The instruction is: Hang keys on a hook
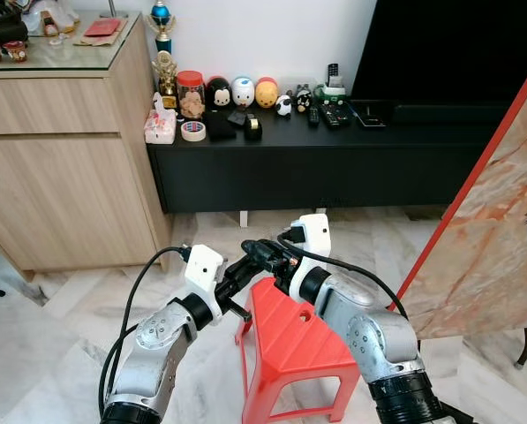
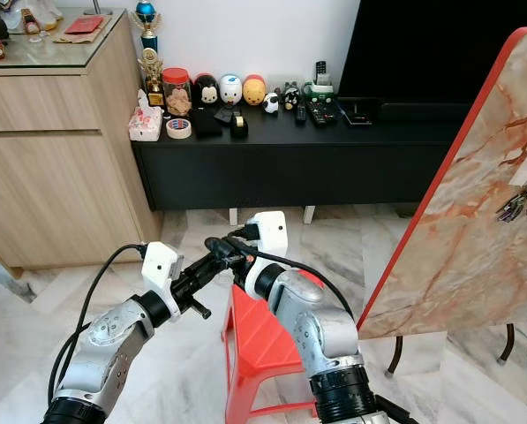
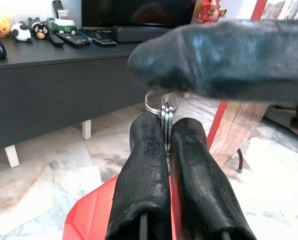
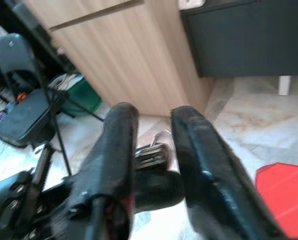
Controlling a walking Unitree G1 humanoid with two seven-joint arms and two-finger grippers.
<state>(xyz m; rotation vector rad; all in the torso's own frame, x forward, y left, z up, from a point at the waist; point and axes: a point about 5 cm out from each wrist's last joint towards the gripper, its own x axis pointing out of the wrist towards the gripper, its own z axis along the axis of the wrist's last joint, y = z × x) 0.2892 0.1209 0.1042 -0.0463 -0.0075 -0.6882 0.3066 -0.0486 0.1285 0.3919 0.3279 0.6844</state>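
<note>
Meeting above the red stool (image 1: 291,340), your two grippers come together over the pale marble floor (image 1: 51,327) in front of the black TV cabinet (image 1: 316,163). Your left gripper (image 3: 164,135) has its two black fingers (image 3: 144,180) pressed together on a small bunch of keys (image 3: 165,117), the flat blades pinched upright between the pads and the metal ring (image 3: 156,102) standing clear just beyond the tips. Your right gripper (image 4: 151,150) reaches in from the other side, its fingers (image 4: 201,165) spread apart with the key bunch lying in the gap between them; you cannot tell from here whether either pad is touching the metal. In the left wrist view one right finger crosses just above the ring.

Off to your right, a marble-patterned board (image 2: 457,212) with a red edge leans at a slant, and another set of keys (image 2: 515,203) hangs on its face near the far edge, well apart from both grippers. Along the cabinet top stand a row of round toy figures (image 1: 242,92), a roll of tape (image 1: 192,132) and several remote controls (image 1: 334,115). A wooden sideboard (image 1: 60,150) stands to your left.
</note>
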